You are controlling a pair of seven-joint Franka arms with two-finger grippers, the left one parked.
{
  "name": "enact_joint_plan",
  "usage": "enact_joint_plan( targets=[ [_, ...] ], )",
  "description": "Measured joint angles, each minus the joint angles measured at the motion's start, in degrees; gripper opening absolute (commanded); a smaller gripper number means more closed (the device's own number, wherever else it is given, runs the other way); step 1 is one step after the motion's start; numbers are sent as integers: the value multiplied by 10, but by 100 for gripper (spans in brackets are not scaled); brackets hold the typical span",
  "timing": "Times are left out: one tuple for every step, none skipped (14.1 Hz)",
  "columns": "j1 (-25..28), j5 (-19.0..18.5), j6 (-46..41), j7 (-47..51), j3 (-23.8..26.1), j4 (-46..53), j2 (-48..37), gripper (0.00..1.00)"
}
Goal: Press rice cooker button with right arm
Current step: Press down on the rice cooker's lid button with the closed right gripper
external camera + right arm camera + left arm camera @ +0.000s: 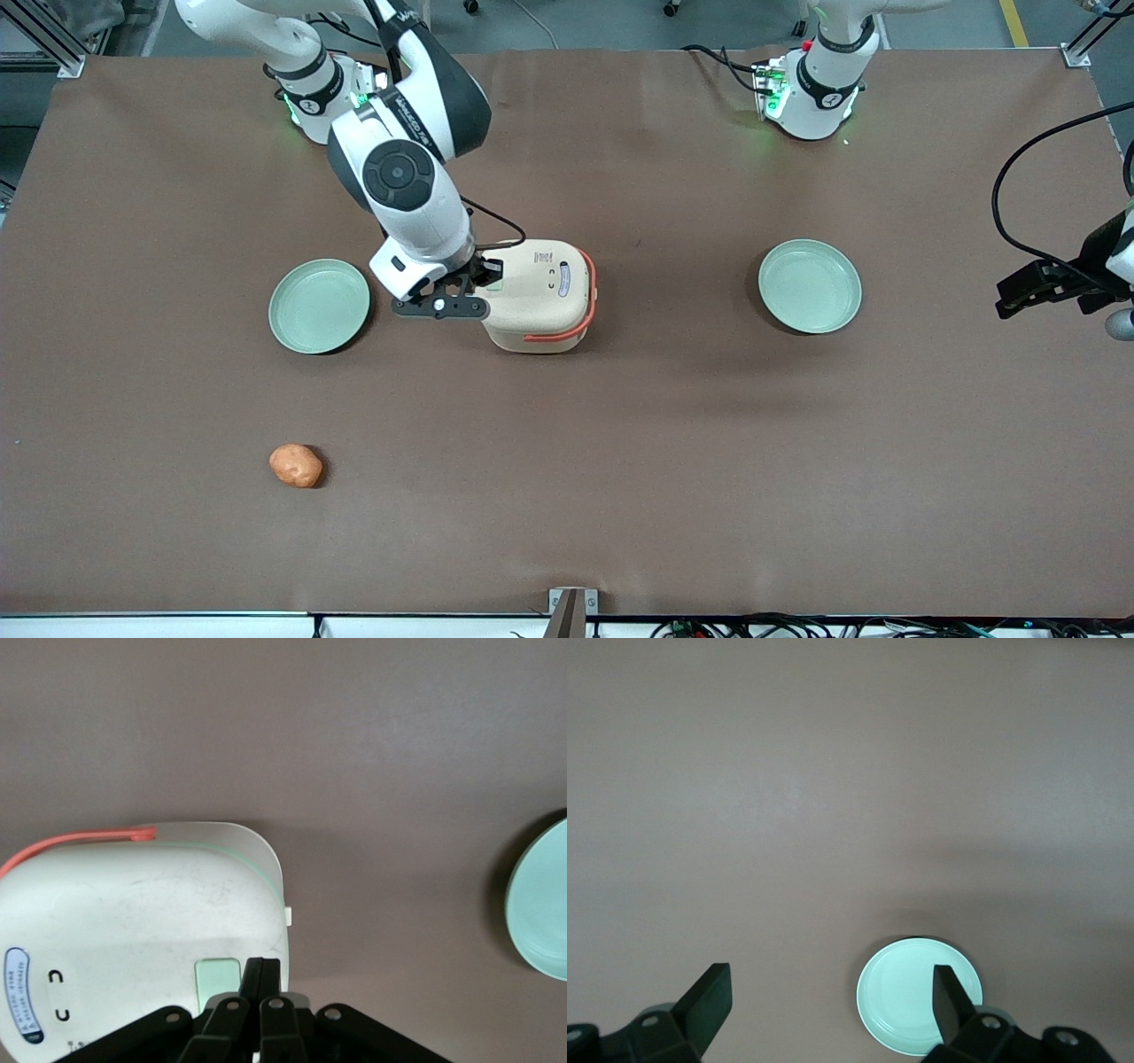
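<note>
The cream rice cooker [540, 297] stands mid-table with its lid closed; its orange-red handle band [567, 330] wraps the end toward the parked arm. The inner pot is hidden. The right arm [403, 177] reaches down over the cooker's end toward the working arm's side. Its black gripper [487, 268] is shut and empty, fingertips together over the lid's edge. In the right wrist view the gripper [262, 967] sits just beside the pale green button [217, 979] on the cooker [133, 921], not on it. I cannot tell whether the tips touch the lid.
A pale green plate [319, 305] lies beside the cooker toward the working arm's end, also in the right wrist view [540, 904]. A second plate [810, 285] lies toward the parked arm's end. An orange lump [296, 465] lies nearer the front camera.
</note>
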Motion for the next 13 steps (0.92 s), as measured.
enact_joint_plan(
  targets=[
    [4, 0, 1, 0, 0, 0, 6, 1],
    [9, 1, 2, 0, 0, 0, 11, 1],
    [14, 1, 2, 0, 0, -1, 16, 1],
    [17, 1, 2, 0, 0, -2, 19, 1],
    [20, 1, 2, 0, 0, -3, 20, 1],
    [21, 1, 3, 0, 0, -3, 21, 1],
    [21, 1, 3, 0, 0, -3, 21, 1],
    [21, 1, 3, 0, 0, -3, 21, 1],
    [21, 1, 3, 0, 0, -3, 21, 1],
    [21, 1, 3, 0, 0, -3, 21, 1],
    [21, 1, 3, 0, 0, -3, 21, 1],
    [22, 1, 3, 0, 0, -3, 21, 1],
    [22, 1, 4, 0, 0, -4, 21, 1]
  ],
)
